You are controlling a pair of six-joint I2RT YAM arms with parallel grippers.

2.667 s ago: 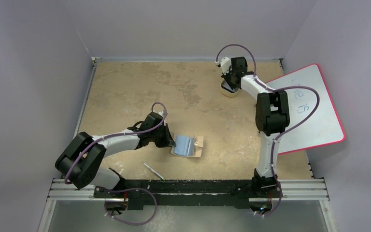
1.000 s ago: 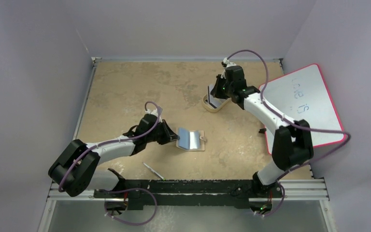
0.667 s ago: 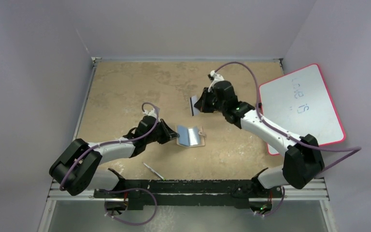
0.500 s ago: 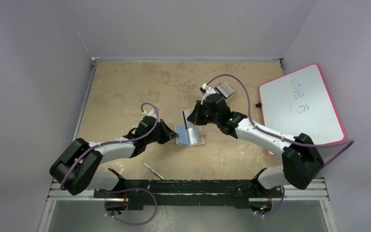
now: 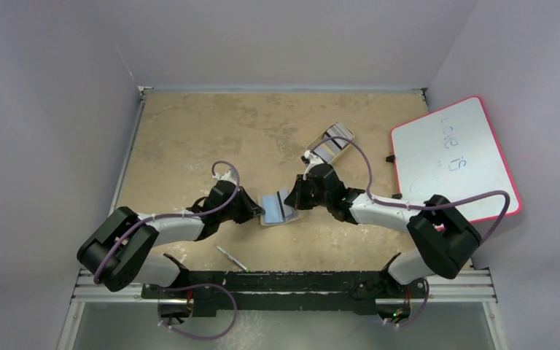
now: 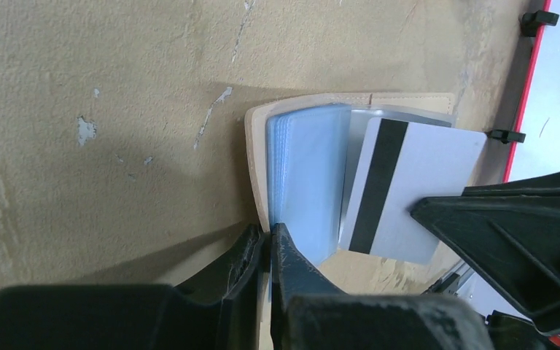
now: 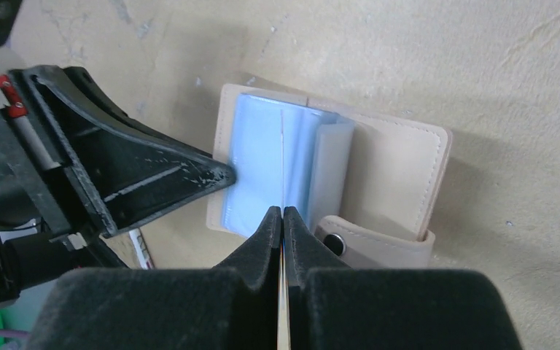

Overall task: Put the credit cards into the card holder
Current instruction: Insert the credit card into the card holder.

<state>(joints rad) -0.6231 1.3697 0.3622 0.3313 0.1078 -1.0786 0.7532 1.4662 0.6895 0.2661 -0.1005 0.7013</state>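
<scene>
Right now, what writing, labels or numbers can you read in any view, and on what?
"Love is": handwritten on the whiteboard, upside down in the top view, only roughly legible.
None: the credit card in the right end effector shows only a dark stripe.
None: the card holder.
Too small to read: the cards in the tray.

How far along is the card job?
Done: the card holder lies open, with the left fingers pinching its edge. No card is clearly seated in it. In hand: the right fingers hold a striped credit card over the blue pockets, not yet inserted. Left: slide it in, then fetch the cards lying in the oval tray.
</scene>
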